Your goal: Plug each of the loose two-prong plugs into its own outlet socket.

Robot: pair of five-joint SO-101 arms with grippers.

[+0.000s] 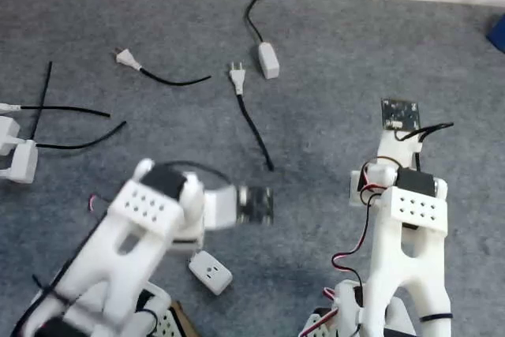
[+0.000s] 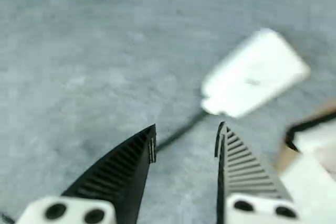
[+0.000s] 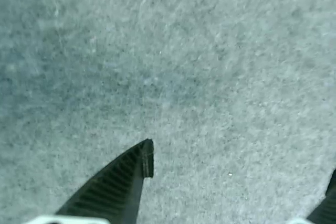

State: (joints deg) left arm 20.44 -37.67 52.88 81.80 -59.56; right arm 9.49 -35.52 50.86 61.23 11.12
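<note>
1. High view: two loose plugs lie on the grey tabletop (image 1: 355, 53), neither seated in a socket. One plug (image 1: 235, 73) lies just beside a corded socket (image 1: 268, 59), its black cord trailing toward the arms. A second plug (image 1: 124, 58) lies well apart from both, on the far side from that socket.
2. A socket block (image 1: 211, 271) lies close under the left arm with its slots facing up. In the left wrist view it sits just beyond the fingertips, and a thin black cord leads from it toward them.
3. Left end effector (image 2: 186, 140): jaws parted a moderate way, holding nothing.
4. Right end effector (image 3: 239, 165): jaws spread wide over bare tabletop, holding nothing.
5. Judgement: the step in hand looks like the first pick-up. Grip a plug by its body, leaving the prongs clear. Pin the socket with the other arm so it cannot slide, and square the prongs to the slots before pushing.
6. Receptacles: both sockets named above hold nothing. White blocks (image 1: 20, 162) at the tabletop's edge have cords leading to them; whether anything is plugged in there cannot be told.
</note>
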